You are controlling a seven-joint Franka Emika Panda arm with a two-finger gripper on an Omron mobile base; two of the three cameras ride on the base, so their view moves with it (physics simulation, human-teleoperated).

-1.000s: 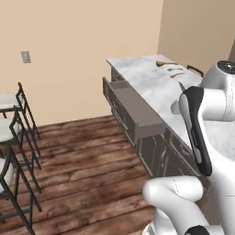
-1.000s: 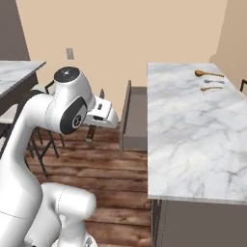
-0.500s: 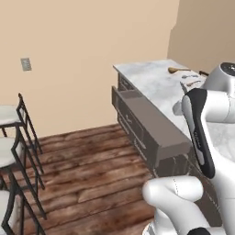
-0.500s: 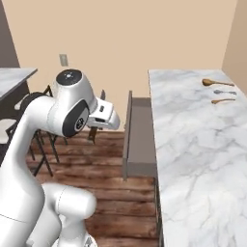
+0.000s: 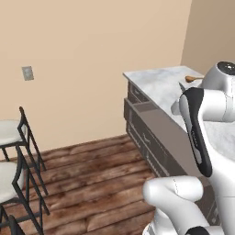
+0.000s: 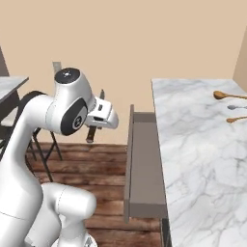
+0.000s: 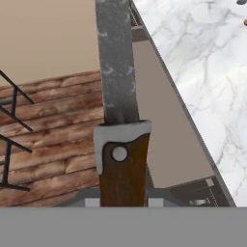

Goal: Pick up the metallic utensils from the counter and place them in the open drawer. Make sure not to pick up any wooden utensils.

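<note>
1. The gripper (image 6: 94, 126) sat left of centre in the right base view, closed narrow on the handle of a dark-handled knife (image 7: 118, 120). In the hand view the brown riveted handle rose from the bottom edge and the grey blade ran straight up to the top of the frame, so the grip was low on the handle.
2. In the right base view the knife stood roughly upright, its ends showing above and below the hand. That hold probably kept the blade pointing away from the arm while it was carried.
3. The open drawer (image 6: 144, 159) filled the centre of the right base view, just right of the gripper, pulled out from the counter (image 6: 193, 144). Its inside looked bare from here.
4. In the hand view the blade lay across the drawer's edge, which suggests the arm was lining the knife up over the drawer for a drop, though it looked not yet inside.
5. At the far right edge of the right base view lay a silver spoon (image 6: 237, 107) between two wooden spoons (image 6: 226, 95). I judged the silver spoon to be the next pick and the wooden ones to be left alone.
6. The closeness of those three would call for a careful approach.
</note>
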